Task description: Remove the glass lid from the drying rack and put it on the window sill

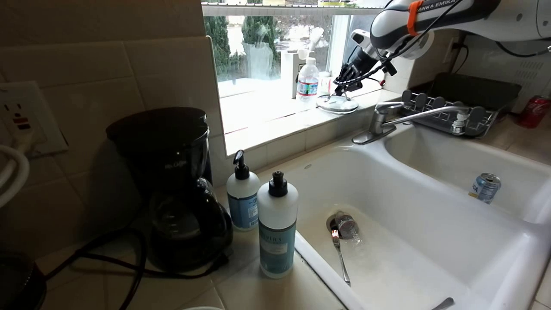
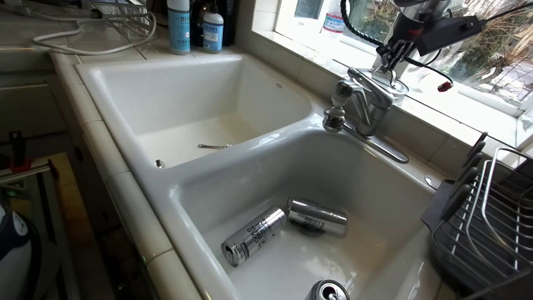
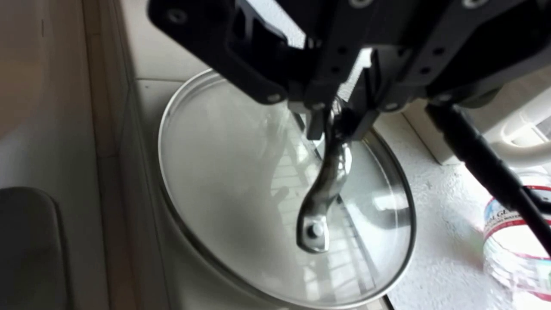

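The jaws of my gripper (image 3: 338, 127) are pinched narrow around the arched metal handle (image 3: 329, 176), its long axis passing between them. The glass lid (image 3: 287, 188) spreads directly below, over the window sill (image 1: 275, 125); whether it touches I can't tell, and I judge my release turns on that. Well apart from the jaws, past the faucet (image 1: 377, 122), sits the drying rack (image 2: 495, 233).
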Robot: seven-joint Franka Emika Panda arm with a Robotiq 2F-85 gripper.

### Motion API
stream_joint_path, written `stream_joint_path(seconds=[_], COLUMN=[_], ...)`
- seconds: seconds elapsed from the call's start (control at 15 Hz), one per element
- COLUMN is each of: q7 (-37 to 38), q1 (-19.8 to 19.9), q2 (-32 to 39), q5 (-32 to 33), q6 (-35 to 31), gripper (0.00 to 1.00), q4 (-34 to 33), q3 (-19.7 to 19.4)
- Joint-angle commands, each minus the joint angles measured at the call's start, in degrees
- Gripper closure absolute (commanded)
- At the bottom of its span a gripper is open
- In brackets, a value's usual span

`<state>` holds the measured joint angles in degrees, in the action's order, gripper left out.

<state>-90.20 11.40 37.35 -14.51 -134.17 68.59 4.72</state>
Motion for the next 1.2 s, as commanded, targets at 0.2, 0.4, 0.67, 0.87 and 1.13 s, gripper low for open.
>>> stream_joint_path(seconds=[0.2, 0.4, 0.67, 0.87, 1.13], q7=[0.35, 1.0, 1.1, 4.97, 13.56], q1=[0.63, 0.57, 0.34, 0.23, -0.07], q2=[4.07, 1.93, -2.72, -7.69, -15.93], q5=[1.38, 1.53, 0.33, 1.09, 1.01], q6=[4.04, 6.13, 6.81, 5.68, 5.14], gripper=[0.85, 0.53, 0.25, 0.01, 0.0], q4=[-7.6, -6.42, -2.75, 1.56, 12.26], q3=[1.25, 0.93, -0.36, -2.47, -6.15])
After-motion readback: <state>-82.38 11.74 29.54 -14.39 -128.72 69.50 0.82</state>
